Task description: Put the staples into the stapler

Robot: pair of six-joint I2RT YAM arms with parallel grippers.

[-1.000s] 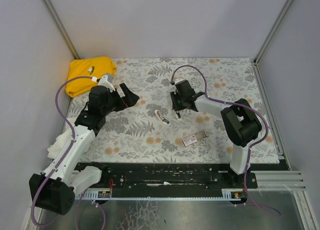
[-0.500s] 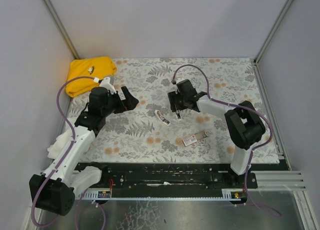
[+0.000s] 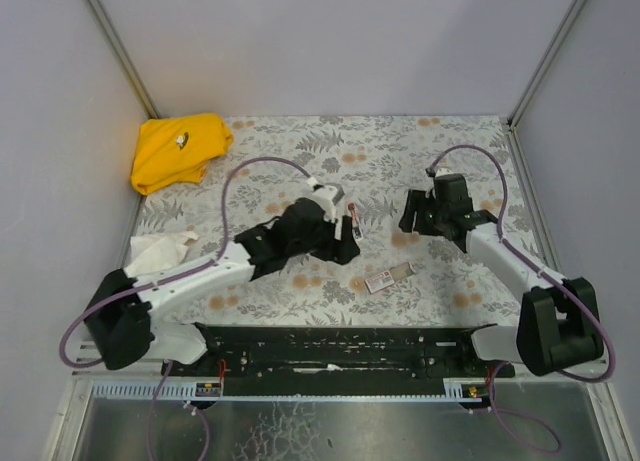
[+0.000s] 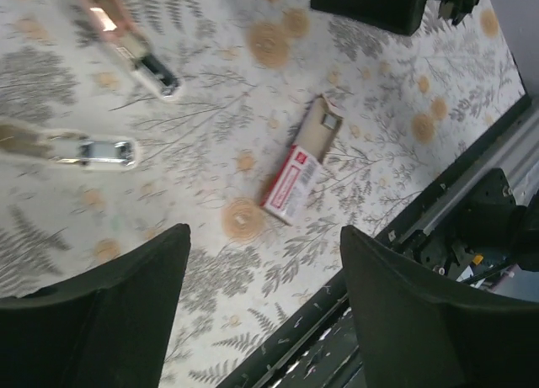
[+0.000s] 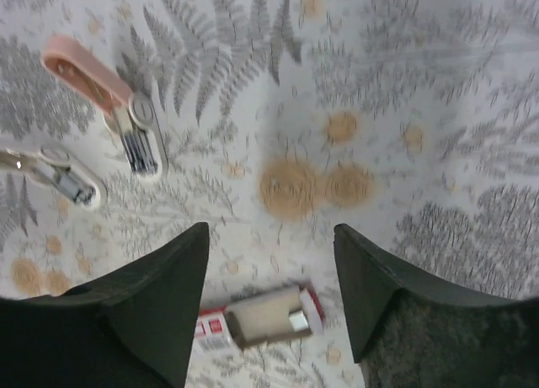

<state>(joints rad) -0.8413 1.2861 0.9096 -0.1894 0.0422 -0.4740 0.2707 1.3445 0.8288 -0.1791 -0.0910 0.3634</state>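
The stapler (image 5: 94, 83), pale pink with a dark metal part, lies open on the floral mat; it also shows in the left wrist view (image 4: 126, 36) and beside the left arm from above (image 3: 352, 215). A small white-and-metal piece (image 5: 61, 178) (image 4: 88, 150) lies next to it. The red-and-white box (image 3: 388, 277) (image 4: 301, 162) lies with its grey tray slid out, and a silvery bit of staples (image 5: 296, 321) shows at the tray's end. My left gripper (image 3: 347, 249) (image 4: 265, 236) hovers open and empty just left of the box. My right gripper (image 3: 408, 219) (image 5: 271, 232) is open, empty, above the box.
A yellow cloth (image 3: 180, 146) lies at the back left corner and a crumpled white cloth (image 3: 155, 249) at the left edge. The black rail (image 3: 340, 346) runs along the near edge, and grey walls close in three sides.
My left arm swung from the back left to the middle, near the stapler, its jaws narrowing slightly. My right gripper opened, let go of the stapler and drew back to the right.
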